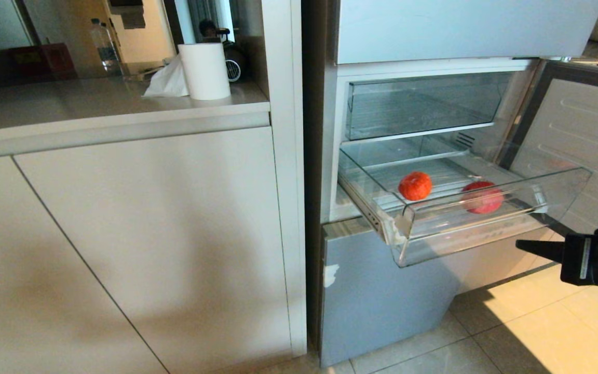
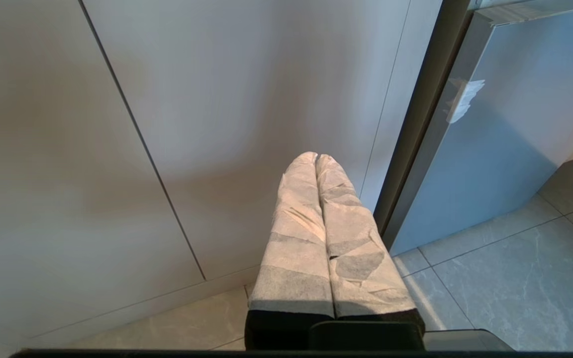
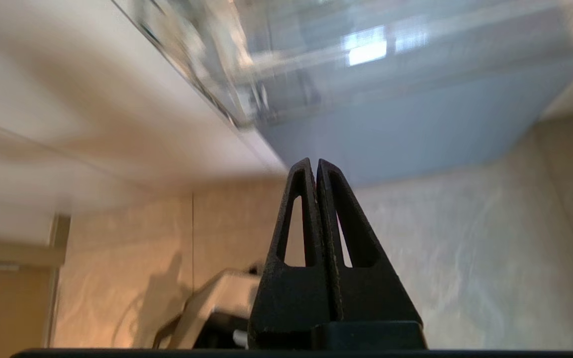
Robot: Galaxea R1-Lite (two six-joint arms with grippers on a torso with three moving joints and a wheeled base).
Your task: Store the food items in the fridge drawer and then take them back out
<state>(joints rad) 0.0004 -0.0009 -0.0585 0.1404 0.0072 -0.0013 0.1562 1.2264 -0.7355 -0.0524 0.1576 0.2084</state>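
Right gripper fully closed, empty, low beside the drawer, right of its front. Left gripper closed, empty, near the cabinet. A mandarin and a round red fruit lie apart in the pulled-out drawer of the fridge. No legible writing.

The left tool has two long fingers wrapped in creased white tape over a black base. The right tool is matte black, each tapered finger pierced by a triangular slot; its black wrist housing bears a white label strip.
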